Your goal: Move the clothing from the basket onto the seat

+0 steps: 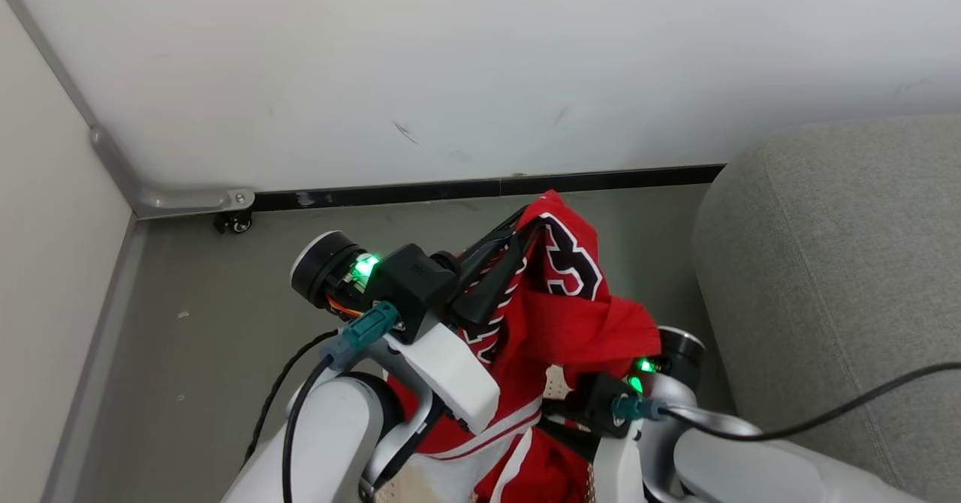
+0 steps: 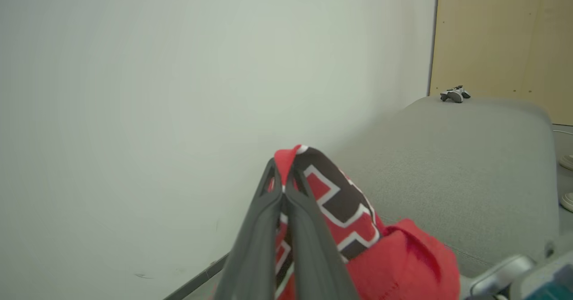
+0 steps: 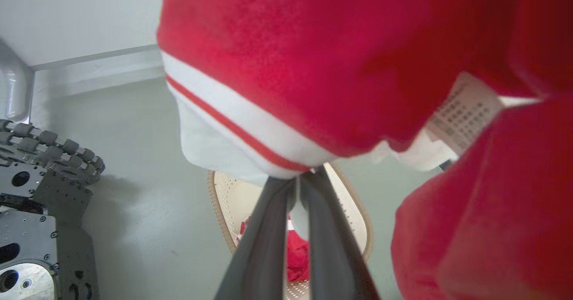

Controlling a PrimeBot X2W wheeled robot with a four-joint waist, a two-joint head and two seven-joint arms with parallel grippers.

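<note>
Your left claw [image 2: 283, 187] is pinched tight, its two dark fingers [image 2: 313, 246] meeting on a fold of the red clothing [image 2: 353, 219] where the black-and-white block numerals run. The cloth peaks just past the fingertips and spills down to that claw's right. Your right claw [image 3: 297, 180] is likewise squeezed closed, nipping a white hem with a red stripe. More red fabric hangs above and to the right of it, with a printed care label [image 3: 465, 112] showing; you cannot tell whether that hem belongs to the same piece as the numbered one. Straight beyond the right claw's fingers, and lower, the basket [image 3: 224, 197] sits on the floor [image 3: 143, 192], cream with a brown rim, a bit of red cloth [image 3: 299, 253] lying inside it. In the head view the bundle hangs between both arms, not touching the seat [image 1: 826, 263], which stands just right of the right claw, grey and rounded, against the white wall [image 1: 480, 60]. Past the left claw, a small grey object [image 2: 455, 95] rests on the seat's far top
</note>
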